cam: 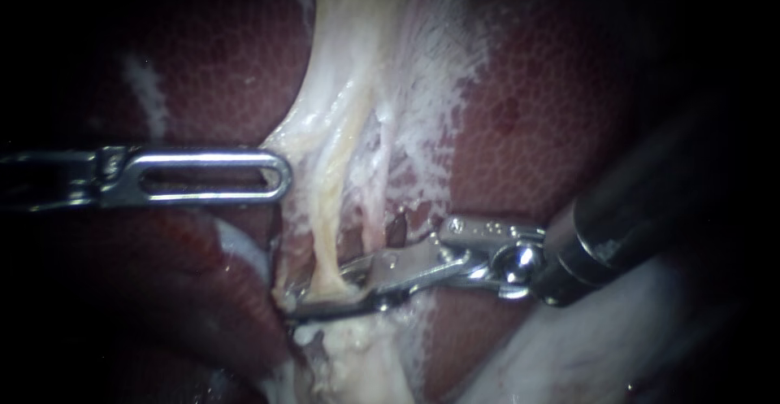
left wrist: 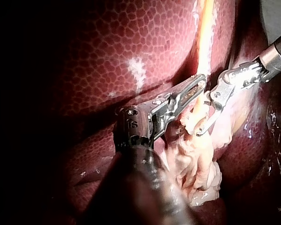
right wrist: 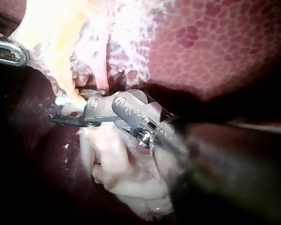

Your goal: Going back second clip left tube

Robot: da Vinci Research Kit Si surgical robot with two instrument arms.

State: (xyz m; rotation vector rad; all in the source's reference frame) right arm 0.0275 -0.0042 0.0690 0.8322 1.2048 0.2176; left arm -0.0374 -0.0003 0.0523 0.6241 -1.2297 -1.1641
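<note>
Right instrument (cam: pixel 321 294): jaws open, straddling the foot of the left tube (cam: pixel 331 209), a yellow strand between liver (cam: pixel 552 111) lobes. Left instrument (cam: pixel 280 178): jaws together, holding the edge of the pale tissue (cam: pixel 422 119) beside that tube. Pinker tube (cam: pixel 375 209) crowds in just right of it.

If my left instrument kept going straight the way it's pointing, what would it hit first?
Probably the yellowish tube, which lies just ahead of the left instrument. Depth is hard to judge, so it might pass in front of it.
</note>
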